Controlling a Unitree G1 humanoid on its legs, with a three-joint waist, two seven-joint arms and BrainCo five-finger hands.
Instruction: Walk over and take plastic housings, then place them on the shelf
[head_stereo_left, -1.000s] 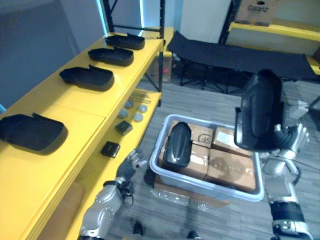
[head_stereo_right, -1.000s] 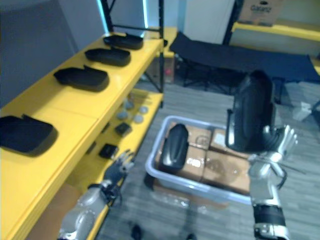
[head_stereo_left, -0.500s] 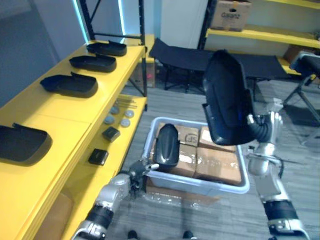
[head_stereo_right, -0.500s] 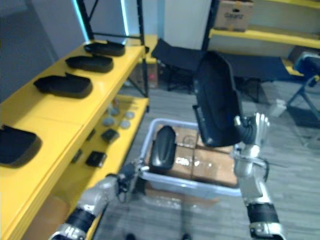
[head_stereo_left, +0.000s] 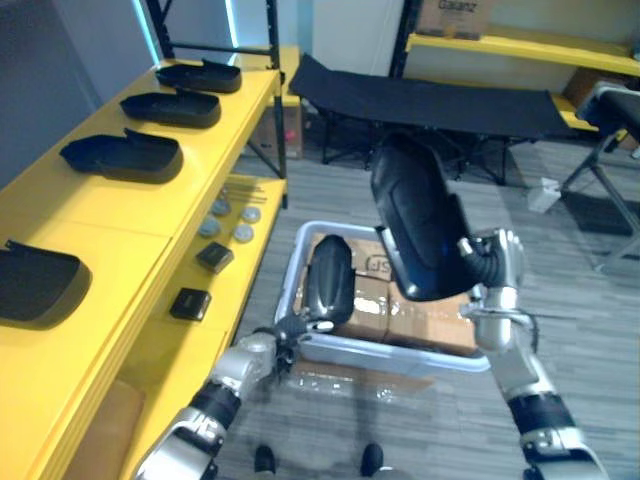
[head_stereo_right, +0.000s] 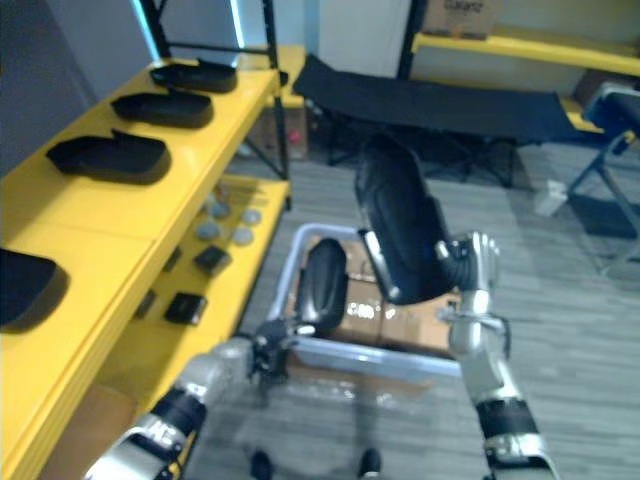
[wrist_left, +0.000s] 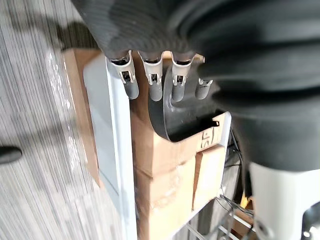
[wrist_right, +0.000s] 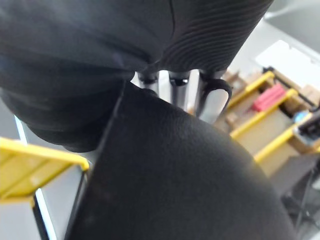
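Note:
My right hand (head_stereo_left: 497, 262) is shut on a large black plastic housing (head_stereo_left: 415, 225), held upright and leaning left above the bin; its dark surface (wrist_right: 175, 185) covers the fingers (wrist_right: 212, 97). A second black housing (head_stereo_left: 330, 280) stands on cardboard boxes inside the grey bin (head_stereo_left: 400, 352). My left hand (head_stereo_left: 288, 330) is open at the bin's near left rim, with its fingers (wrist_left: 152, 85) over the rim (wrist_left: 117, 150) and close to that housing's edge (wrist_left: 185, 117). Several more housings lie on the yellow shelf (head_stereo_left: 120, 215), such as one (head_stereo_left: 120, 155) at the middle.
The shelf's lower level holds small black boxes (head_stereo_left: 190, 302) and grey discs (head_stereo_left: 225, 225). A black cot (head_stereo_left: 430, 100) stands behind the bin, a chair (head_stereo_left: 610, 110) at the far right. Grey plank floor surrounds the bin.
The camera has shifted. My left hand moved from beside the lower shelf to the bin's rim near the second housing. The held housing came left and now leans over the bin.

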